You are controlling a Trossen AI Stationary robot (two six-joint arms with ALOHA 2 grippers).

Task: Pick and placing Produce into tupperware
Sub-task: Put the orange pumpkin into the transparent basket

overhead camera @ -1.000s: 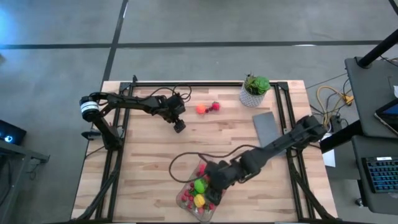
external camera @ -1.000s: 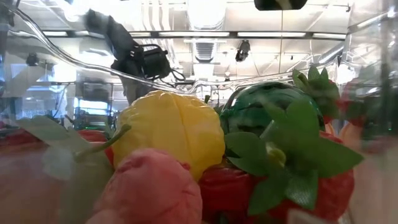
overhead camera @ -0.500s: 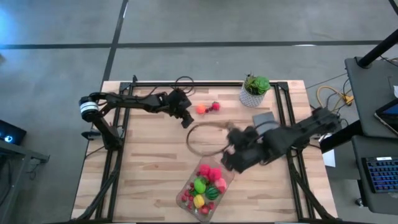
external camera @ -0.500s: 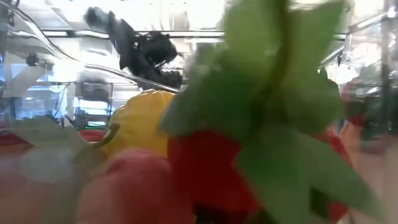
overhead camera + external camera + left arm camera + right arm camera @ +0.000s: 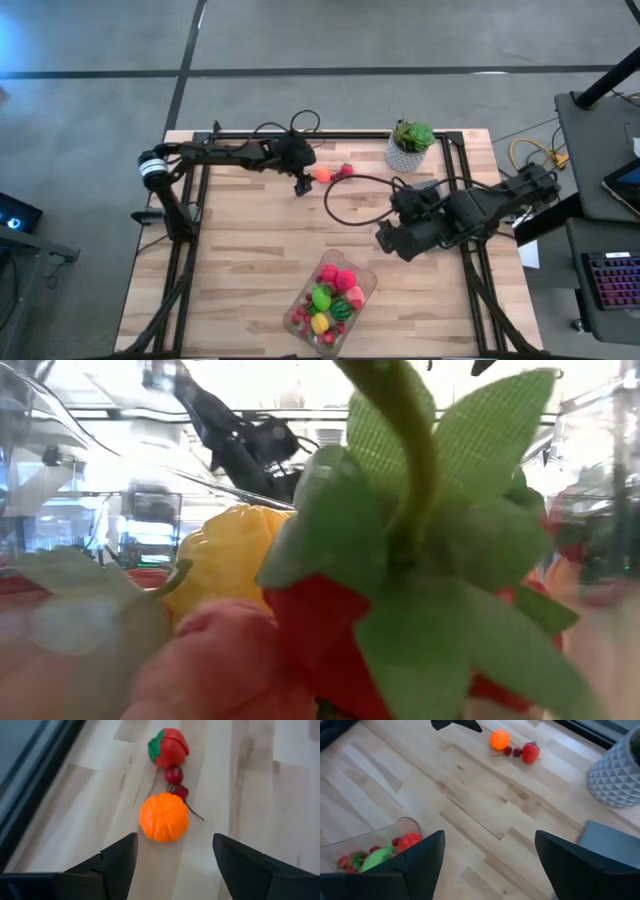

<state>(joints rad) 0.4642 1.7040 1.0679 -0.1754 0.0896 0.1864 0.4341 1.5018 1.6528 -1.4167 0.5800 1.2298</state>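
Wooden table (image 5: 230,250) — left tool (image 5: 172,852) open beside orange (image 5: 163,817).

The left arm reaches across the far side, its dark two-finger left tool (image 5: 301,186) spread open. The right tool (image 5: 385,238), also open and empty, hovers centre-right.

No readable text in any view

No lettering, label, brand mark, number or sign can be read. The wooden surface (image 5: 240,250) is bare of print, the clear tupperware (image 5: 331,303) and the toy produce (image 5: 333,294) in it carry no markings, and neither the white plant pot (image 5: 404,157) nor the grey slab (image 5: 612,845) shows writing. The room behind, seen in the low view, is too blurred to read.
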